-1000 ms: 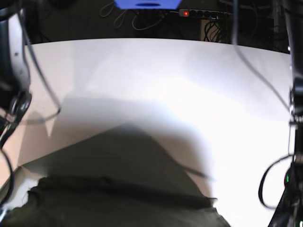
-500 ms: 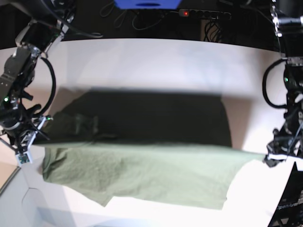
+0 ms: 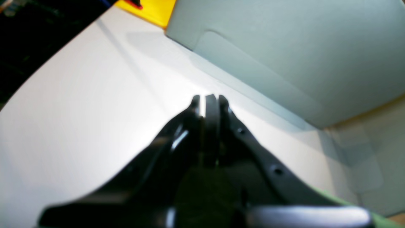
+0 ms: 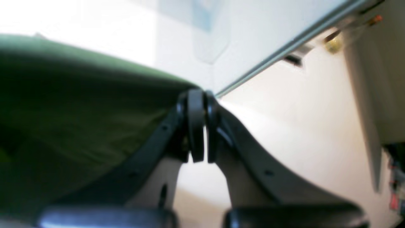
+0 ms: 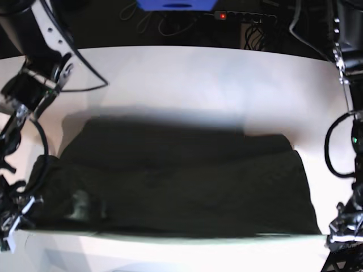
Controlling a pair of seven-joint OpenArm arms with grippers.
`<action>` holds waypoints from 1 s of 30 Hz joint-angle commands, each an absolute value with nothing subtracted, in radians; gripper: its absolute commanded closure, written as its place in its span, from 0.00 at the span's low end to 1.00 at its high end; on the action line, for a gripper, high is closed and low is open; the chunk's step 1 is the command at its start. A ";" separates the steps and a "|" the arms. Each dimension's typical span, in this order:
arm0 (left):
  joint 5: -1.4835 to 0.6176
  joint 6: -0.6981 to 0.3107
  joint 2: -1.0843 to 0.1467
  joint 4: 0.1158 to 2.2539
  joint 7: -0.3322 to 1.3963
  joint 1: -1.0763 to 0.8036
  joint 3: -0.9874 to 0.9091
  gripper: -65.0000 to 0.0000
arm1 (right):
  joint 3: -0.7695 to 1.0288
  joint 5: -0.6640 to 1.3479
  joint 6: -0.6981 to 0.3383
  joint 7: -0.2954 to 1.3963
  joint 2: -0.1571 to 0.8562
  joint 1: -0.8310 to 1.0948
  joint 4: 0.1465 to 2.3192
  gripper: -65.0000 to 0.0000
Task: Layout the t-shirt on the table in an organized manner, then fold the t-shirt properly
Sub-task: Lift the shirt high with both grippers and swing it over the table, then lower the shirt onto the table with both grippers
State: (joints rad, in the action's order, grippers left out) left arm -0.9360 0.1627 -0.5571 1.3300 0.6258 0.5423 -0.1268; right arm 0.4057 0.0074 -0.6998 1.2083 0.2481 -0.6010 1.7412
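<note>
The olive-green t-shirt (image 5: 181,187) hangs stretched between my two grippers, low over the near half of the white table (image 5: 198,79), and throws a dark shadow behind it. At the left of the base view my right gripper (image 5: 12,221) is shut on one end of the near hem. The right wrist view shows its jaws (image 4: 197,95) pinched on the green t-shirt (image 4: 79,110). My left gripper (image 5: 338,233) is shut at the other end of that taut hem. In the left wrist view its jaws (image 3: 208,101) are closed, with only a green strip of t-shirt (image 3: 379,218) showing at the bottom right.
Beyond the table's far edge lie a blue object (image 5: 176,4), a power strip (image 5: 244,16) with a red light, and dark cables. Both arms' cables hang along the table's sides. A pale grey panel (image 3: 284,47) fills the upper right of the left wrist view.
Both grippers have dropped toward the near edge, carrying the stretched hem with them. The shirt now spreads wider and darker across the table's near half.
</note>
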 commanded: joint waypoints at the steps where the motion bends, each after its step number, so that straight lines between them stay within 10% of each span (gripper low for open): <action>1: -0.934 0.173 -0.573 1.300 0.596 0.631 -0.099 1.00 | 0.400 -0.013 -0.698 1.194 0.278 -0.671 1.696 1.00; 17: -0.934 0.173 -0.406 0.892 0.495 1.244 0.213 1.00 | 0.180 -0.013 -0.698 0.995 0.407 -1.306 1.136 1.00; 30: -0.947 0.173 -0.490 1.064 0.568 1.116 0.180 1.00 | 0.257 -0.005 -0.698 1.138 0.470 -1.081 1.469 1.00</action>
State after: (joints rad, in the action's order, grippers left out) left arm -0.9306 0.1699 -0.4892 1.0527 0.5858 1.0874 0.1864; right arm 0.2596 -0.0261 -0.6991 1.1690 0.4664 -1.0420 1.4574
